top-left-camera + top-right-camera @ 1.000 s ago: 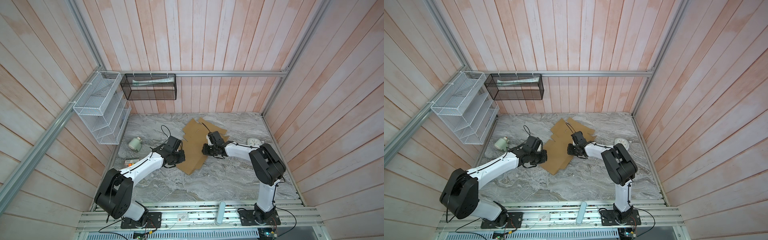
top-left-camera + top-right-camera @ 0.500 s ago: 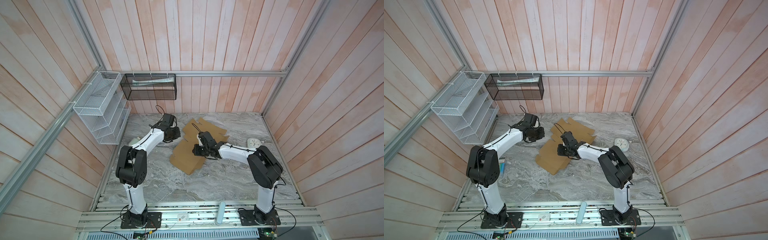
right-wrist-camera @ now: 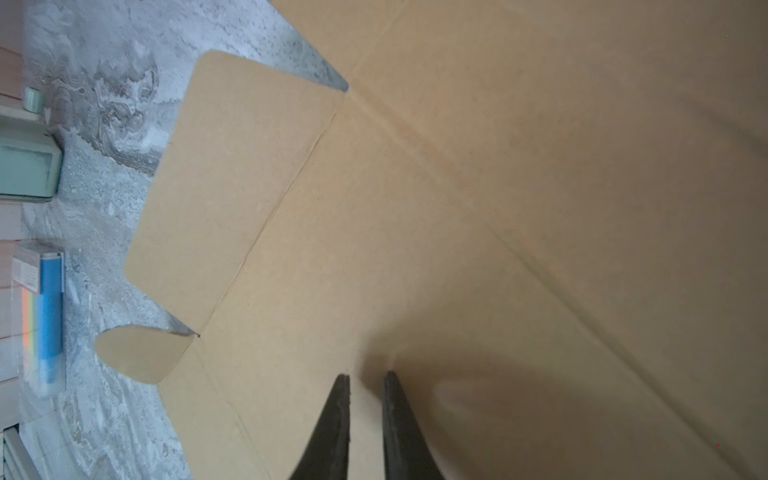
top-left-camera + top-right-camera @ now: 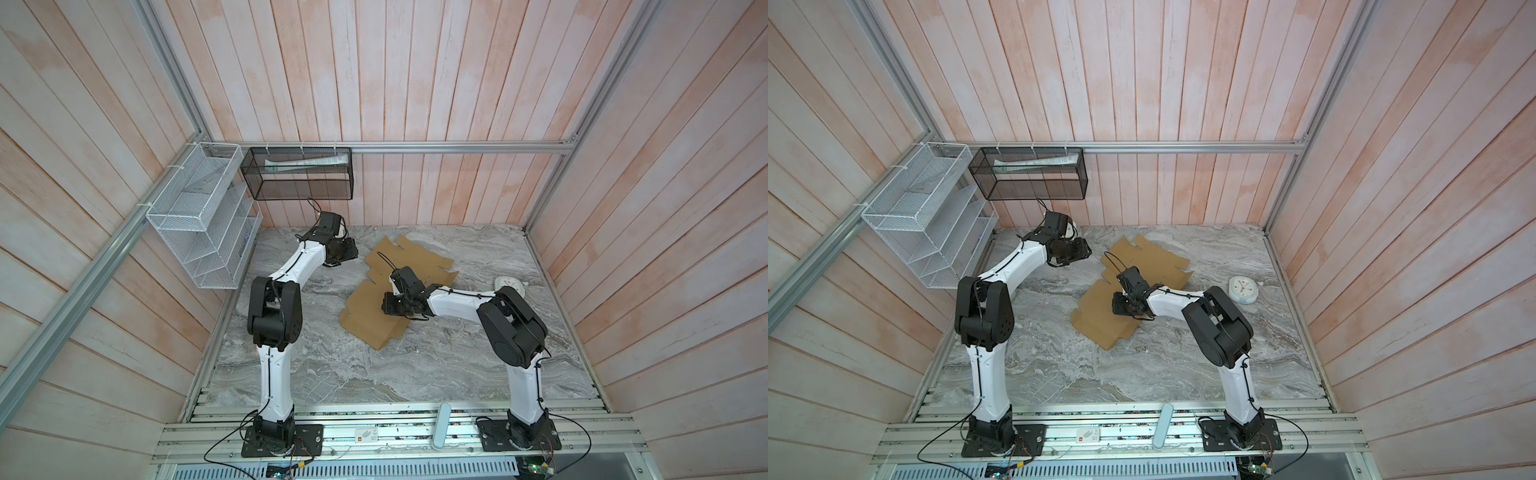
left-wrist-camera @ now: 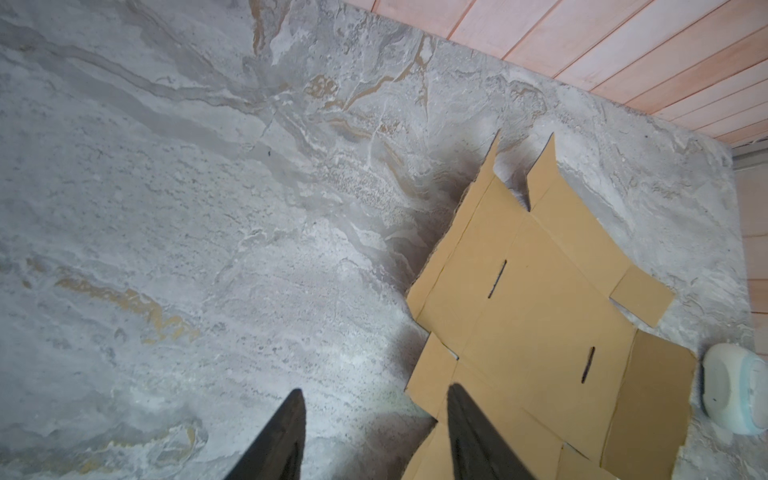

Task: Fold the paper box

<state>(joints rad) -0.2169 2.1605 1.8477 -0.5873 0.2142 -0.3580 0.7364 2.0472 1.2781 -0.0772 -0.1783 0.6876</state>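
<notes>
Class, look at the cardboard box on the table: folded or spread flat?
Spread, unfolded: the paper box lies as an open sheet on the table, flaps splayed, slits showing.
</notes>
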